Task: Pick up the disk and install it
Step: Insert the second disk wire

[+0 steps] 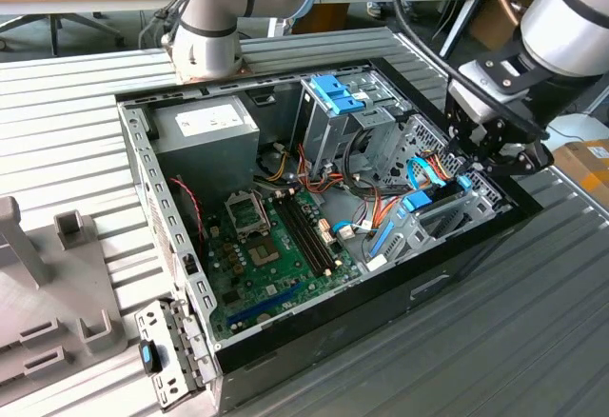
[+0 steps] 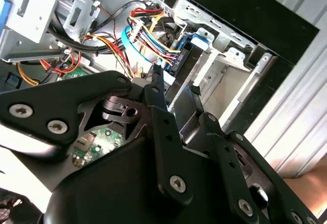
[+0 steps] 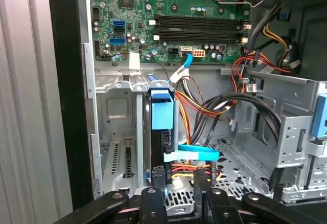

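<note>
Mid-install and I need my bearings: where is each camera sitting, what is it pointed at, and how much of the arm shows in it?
Exterior view: off the arm, above, looking down into the open computer case; shows arm and gripper at the case's far-right corner.
First wrist view: on the wrist, facing along the fingers toward the disk in its bay and the motherboard.
Second wrist view: on the wrist, looking past the gripper linkage at the disk's cabled end.
Both wrist views share the disk.

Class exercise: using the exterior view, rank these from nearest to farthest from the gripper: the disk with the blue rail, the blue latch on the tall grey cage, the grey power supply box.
Measured from the gripper:
1. The disk, just below it in its slot at the case's edge on the exterior view's right.
2. The blue latch, atop the cage mid-case.
3. The power supply, at the far corner toward the exterior view's left.
</note>
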You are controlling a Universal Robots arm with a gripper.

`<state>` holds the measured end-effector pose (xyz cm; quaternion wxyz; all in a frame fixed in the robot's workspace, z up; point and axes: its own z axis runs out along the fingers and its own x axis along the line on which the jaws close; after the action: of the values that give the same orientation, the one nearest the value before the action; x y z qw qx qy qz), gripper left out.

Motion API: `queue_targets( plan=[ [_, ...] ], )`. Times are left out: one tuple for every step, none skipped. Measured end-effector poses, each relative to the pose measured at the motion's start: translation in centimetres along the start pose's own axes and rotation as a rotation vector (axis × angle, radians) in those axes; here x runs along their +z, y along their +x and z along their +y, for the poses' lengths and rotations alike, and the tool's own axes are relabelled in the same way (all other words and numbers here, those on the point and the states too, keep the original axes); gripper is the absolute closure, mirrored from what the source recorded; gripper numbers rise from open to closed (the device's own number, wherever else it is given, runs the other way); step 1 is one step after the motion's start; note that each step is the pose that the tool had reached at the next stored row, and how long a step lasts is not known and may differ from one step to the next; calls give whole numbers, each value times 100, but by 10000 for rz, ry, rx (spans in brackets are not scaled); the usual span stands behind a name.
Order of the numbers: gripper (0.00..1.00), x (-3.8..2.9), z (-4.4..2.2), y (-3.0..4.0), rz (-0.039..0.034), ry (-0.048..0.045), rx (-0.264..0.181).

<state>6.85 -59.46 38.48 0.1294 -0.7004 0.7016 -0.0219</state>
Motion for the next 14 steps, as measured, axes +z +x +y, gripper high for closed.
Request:
queue_targets(
  plan=[
    [64, -72, -16, -11, 0, 0, 0],
    [64, -96, -21, -15, 2, 0, 0],
    [64, -98, -21, -15, -1, 0, 1],
    [64, -98, -21, -15, -1, 0, 2],
    [64, -99, -22, -16, -1, 0, 1],
    [64, -100, -22, -16, 2, 0, 1],
    [64, -102, -24, -19, 36, -9, 11],
    [64, -97, -37, -21, 224, -131, 42],
    [64, -93, -52, -22, 415, -321, 57],
    [64, -90, -67, -25, 541, -504, 64],
    [64, -85, -82, -30, 587, -678, 83],
    [64, -81, -95, -37, 613, -839, 100],
    [64, -78, -105, -47, 638, -1002, 117],
    [64, -75, -109, -55, 652, -1098, 129]
  ],
)
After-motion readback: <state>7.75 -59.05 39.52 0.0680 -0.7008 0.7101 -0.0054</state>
